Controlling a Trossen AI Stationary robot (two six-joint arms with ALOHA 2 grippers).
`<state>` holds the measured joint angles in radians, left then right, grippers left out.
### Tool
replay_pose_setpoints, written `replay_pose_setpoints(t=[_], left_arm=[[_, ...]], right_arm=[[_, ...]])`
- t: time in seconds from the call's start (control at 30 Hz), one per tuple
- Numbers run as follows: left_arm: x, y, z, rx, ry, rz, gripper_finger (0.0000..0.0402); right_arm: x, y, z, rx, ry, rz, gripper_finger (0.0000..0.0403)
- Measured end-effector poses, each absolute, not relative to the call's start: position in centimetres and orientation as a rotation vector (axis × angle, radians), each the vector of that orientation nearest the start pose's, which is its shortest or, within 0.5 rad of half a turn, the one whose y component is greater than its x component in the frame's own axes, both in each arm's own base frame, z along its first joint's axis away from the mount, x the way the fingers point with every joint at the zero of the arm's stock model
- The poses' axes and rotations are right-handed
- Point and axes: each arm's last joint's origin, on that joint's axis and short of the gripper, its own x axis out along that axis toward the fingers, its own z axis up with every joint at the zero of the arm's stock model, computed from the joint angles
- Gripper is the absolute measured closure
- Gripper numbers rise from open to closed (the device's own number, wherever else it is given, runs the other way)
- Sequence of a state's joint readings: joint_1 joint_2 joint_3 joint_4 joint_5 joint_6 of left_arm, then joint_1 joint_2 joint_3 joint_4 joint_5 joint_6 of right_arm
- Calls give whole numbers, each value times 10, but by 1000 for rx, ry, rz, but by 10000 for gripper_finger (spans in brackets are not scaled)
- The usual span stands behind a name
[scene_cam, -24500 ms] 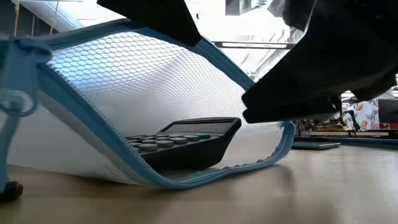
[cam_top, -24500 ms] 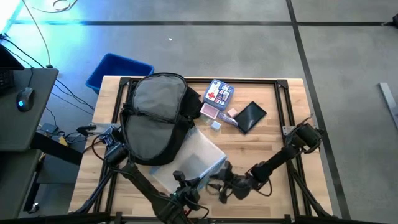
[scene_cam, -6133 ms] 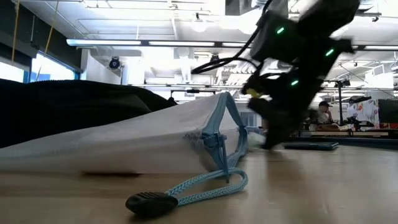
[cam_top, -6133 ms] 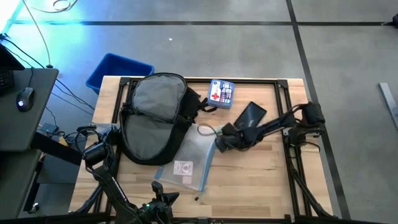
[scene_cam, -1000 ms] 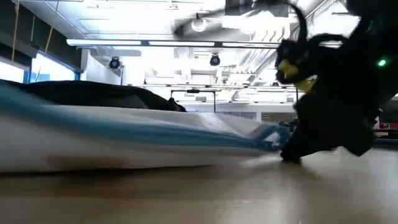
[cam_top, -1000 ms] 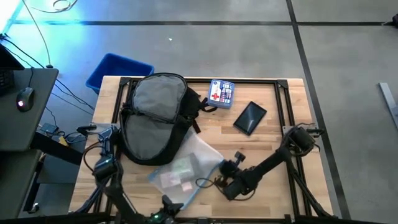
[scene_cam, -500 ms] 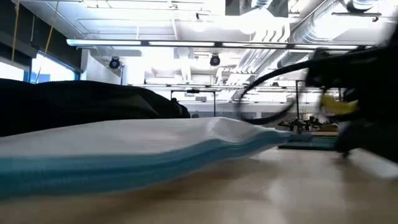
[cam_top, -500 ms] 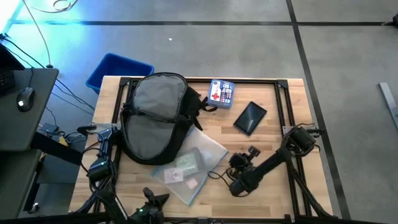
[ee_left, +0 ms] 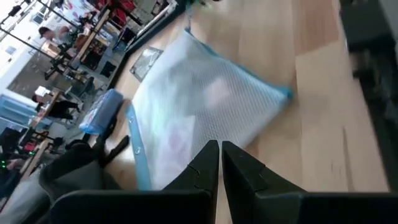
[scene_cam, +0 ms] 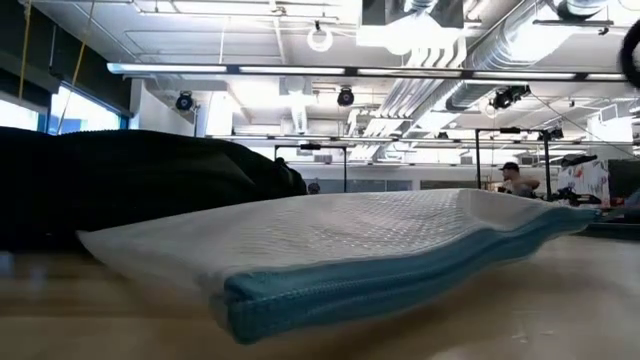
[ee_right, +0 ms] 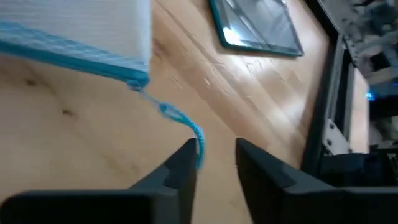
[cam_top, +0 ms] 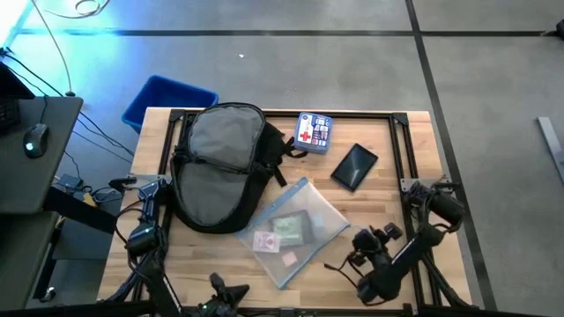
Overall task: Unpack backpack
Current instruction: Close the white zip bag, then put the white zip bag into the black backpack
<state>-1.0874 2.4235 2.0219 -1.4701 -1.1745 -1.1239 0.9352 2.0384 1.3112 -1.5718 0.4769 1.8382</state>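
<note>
The black backpack lies open at the table's far left, its grey lining up. The clear mesh pouch with blue zip lies flat next to it, one corner against the backpack; its blue pull cord trails on the wood. My right gripper hovers open near the table's near right corner, just short of the cord's end. My left gripper is shut at the near edge, pointing over the pouch with nothing in it.
A blue-and-white box with a red cross and a black tablet lie at the far right of the backpack. A blue bin stands off the far left corner. Bare wood shows at the near right.
My right gripper has drawn back toward the table's right near corner and risen, and now stands apart from the pouch. The pouch has slid toward the right edge, turned a little, and settled flat on the table.
</note>
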Motion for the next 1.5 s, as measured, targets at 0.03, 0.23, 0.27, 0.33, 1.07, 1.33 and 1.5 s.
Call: replay_pose_setpoints(t=[0.03,0.23,0.27,0.33,1.07,1.33,1.5], left_arm=[[232,-382,167,616,579,425,401],[250,-375,214,486,801,385,387],[257,-372,221,459,870,359,382],[269,-365,230,430,983,314,372],[287,-335,273,247,1194,174,287],[248,-365,275,176,1023,252,295],[227,-378,272,195,841,305,307]], right_arm=[[187,235,151,-105,1094,-1082,276],[194,274,136,-125,926,-609,208],[199,284,133,-141,905,-493,202],[208,301,130,-236,868,-280,196],[310,260,97,-1155,859,69,193],[337,238,97,-1184,824,-50,197],[352,220,97,-934,808,-180,272]])
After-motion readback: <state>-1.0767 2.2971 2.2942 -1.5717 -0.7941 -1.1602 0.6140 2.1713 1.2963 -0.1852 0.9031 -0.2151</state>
